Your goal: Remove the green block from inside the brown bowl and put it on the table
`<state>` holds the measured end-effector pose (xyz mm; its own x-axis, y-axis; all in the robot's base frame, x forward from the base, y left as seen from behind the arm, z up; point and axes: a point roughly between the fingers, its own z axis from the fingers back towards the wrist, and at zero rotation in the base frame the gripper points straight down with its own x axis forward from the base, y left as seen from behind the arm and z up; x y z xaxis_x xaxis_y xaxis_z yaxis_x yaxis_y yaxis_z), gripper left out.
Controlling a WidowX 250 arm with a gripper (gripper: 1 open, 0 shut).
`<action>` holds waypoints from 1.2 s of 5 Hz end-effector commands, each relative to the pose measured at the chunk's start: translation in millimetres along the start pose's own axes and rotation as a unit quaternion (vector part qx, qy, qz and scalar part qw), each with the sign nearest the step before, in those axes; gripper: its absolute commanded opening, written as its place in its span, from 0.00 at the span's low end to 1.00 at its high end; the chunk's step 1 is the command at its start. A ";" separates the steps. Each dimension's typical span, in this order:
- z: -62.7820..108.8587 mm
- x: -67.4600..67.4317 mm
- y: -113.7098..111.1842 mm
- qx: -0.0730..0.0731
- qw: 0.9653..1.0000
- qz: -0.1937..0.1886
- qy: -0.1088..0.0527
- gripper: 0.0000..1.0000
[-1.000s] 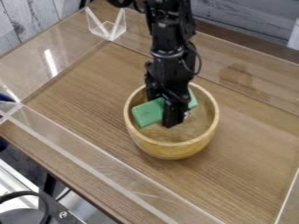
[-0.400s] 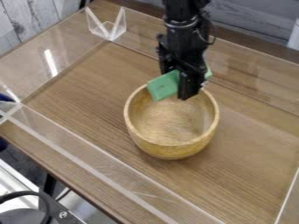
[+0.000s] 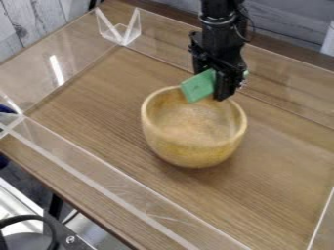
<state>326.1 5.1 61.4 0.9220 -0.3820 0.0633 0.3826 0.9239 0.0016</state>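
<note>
My gripper [image 3: 214,88] hangs from the black arm above the far rim of the brown bowl [image 3: 193,130] and is shut on the green block [image 3: 198,87]. The block is tilted and held in the air, against the bowl's far rim. Inside, the light wooden bowl shows only its bare hollow. It rests on the wood-grain table [image 3: 92,93] near the middle.
Low clear acrylic walls [image 3: 72,161] edge the tabletop on the left and near sides. A clear acrylic corner bracket [image 3: 120,27] stands at the far left. Bare wood lies left of the bowl and to its right.
The gripper has risen out of the bowl and moved back and to the right, carrying the green block with it. The bowl has shifted slightly back.
</note>
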 end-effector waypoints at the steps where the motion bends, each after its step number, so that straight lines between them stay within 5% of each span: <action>1: 4.4 15.1 4.0 0.009 1.000 -0.007 -0.019 0.00; 3: -12.6 22.5 8.0 0.008 1.000 -0.006 -0.015 0.00; 6: -37.4 16.5 9.1 0.015 1.000 -0.010 -0.002 0.00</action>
<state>346.3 6.7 23.4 0.9174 -0.3931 0.0620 0.3922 0.9195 0.0267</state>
